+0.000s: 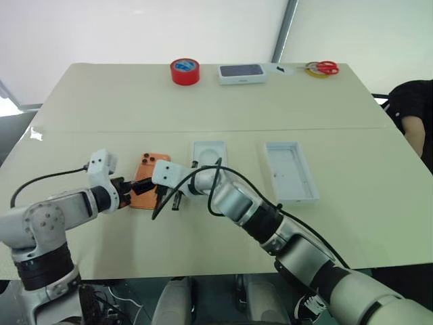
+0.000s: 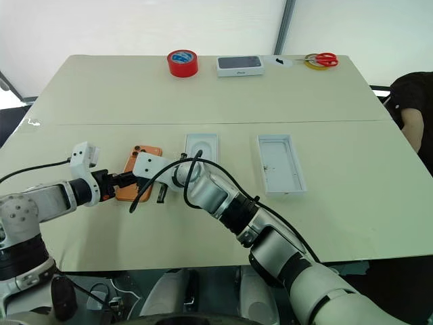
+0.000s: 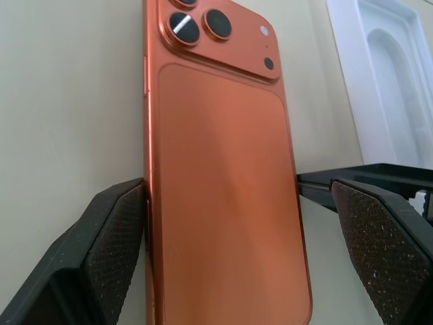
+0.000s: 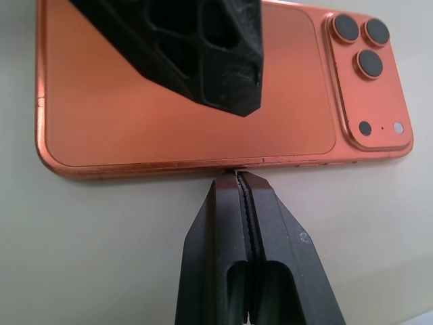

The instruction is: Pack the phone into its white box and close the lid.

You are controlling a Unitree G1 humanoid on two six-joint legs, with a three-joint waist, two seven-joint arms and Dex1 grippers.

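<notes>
The orange phone (image 1: 145,181) lies back up on the table, its three lenses (image 3: 196,24) at the far end. My left gripper (image 1: 134,190) is open around the phone's near end: one finger (image 3: 115,237) rests against one long edge, the other finger (image 3: 379,237) stands a little off the opposite edge. My right gripper (image 4: 237,177) is shut, its tips pressed against the phone's long side. A shallow white tray with a pale grey inside, the lid (image 1: 291,171), lies open side up to the right. The white box is at the table's far edge.
A flat white insert (image 1: 208,154) with an oval recess lies just right of the phone. At the table's far edge are a red tape roll (image 1: 185,71), a white box with a dark top (image 1: 241,73) and red-handled scissors (image 1: 323,67). A person's dark sleeve (image 1: 413,108) is at the right.
</notes>
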